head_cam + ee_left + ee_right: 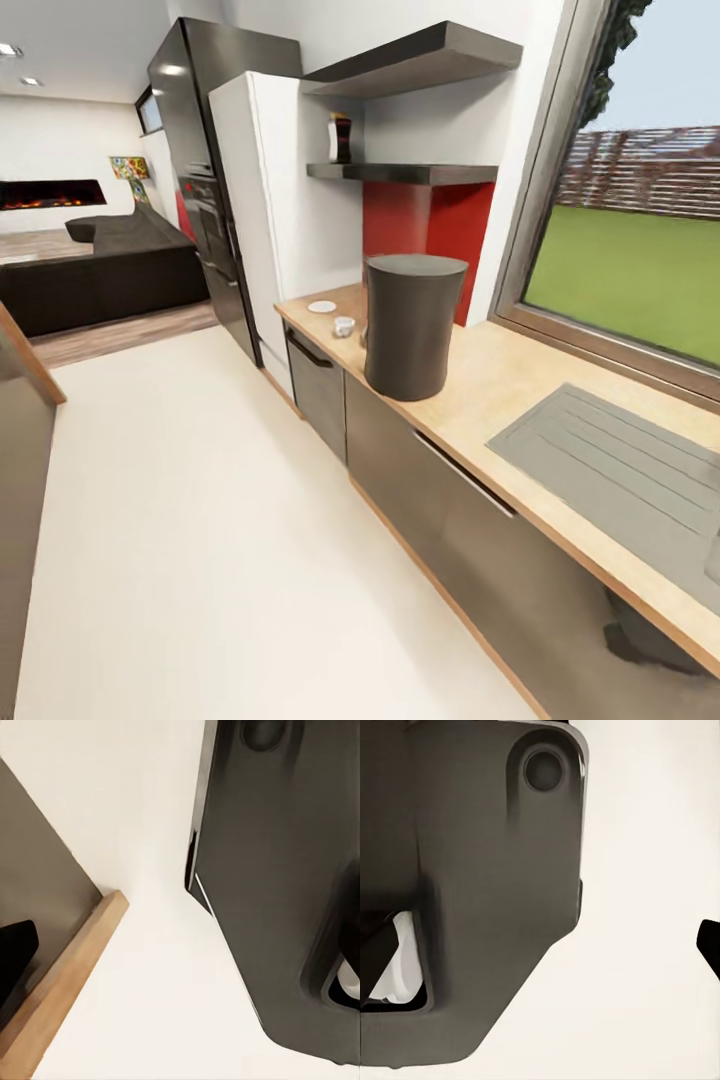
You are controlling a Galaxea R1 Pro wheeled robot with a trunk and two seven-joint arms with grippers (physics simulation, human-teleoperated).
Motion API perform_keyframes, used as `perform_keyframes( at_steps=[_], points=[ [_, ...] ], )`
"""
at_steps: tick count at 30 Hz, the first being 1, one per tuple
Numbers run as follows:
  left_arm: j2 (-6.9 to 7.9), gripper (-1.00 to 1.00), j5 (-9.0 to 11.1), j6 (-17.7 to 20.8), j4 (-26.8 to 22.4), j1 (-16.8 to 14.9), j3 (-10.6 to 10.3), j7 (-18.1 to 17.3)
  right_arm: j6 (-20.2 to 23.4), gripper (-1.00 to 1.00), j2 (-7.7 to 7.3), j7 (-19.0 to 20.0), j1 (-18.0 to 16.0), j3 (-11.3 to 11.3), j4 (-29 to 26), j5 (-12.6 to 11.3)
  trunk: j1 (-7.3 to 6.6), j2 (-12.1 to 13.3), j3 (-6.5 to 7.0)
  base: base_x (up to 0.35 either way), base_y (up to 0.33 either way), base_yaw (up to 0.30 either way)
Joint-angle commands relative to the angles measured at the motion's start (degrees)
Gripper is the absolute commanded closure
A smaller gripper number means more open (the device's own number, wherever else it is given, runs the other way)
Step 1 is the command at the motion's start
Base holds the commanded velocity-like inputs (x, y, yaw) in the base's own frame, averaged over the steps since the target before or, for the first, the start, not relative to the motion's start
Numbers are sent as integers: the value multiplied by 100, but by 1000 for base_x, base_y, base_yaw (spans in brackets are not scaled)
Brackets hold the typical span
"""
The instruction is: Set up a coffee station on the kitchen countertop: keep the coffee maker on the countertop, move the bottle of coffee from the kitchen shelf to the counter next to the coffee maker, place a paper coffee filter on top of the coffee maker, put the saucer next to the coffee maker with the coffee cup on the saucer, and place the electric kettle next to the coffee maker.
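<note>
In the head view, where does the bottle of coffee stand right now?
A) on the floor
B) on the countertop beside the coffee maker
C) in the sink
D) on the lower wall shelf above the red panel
D: the bottle of coffee stands on the lower shelf, above the countertop and beyond the coffee maker.

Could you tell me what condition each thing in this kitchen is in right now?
Tall dark grey coffee maker: upright on the beige countertop.
Small white saucer: flat, bare.
Small white coffee cup: on countertop, off saucer.
Dark brown bottle of coffee: upright on shelf.

Dark grey rounded base shell [472,885], round recess [545,770]
</note>
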Motion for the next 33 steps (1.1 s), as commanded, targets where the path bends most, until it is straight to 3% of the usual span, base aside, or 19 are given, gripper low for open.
perform_keyframes(
  at_steps=[1,11,25,33],
  points=[
    [-2,-100,37,-11,1,-4,4,1,-18,-100,0,-2,-2,2,0,6,6,-10,-14,328,49,245],
    [-1,-100,10,-11,1,-4,-5,1,-22,-100,9,-2,0,3,-2,6,6,-10,-35,333,9,242],
    [-18,-100,9,-13,1,-4,-8,1,-32,-100,1,-1,-2,9,-11,10,6,-10,-35,336,5,14],
    [-9,-100,9,-11,1,-4,-8,1,-46,-100,-7,13,-3,2,-17,4,6,-10,-30,316,142,0]
  ],
)
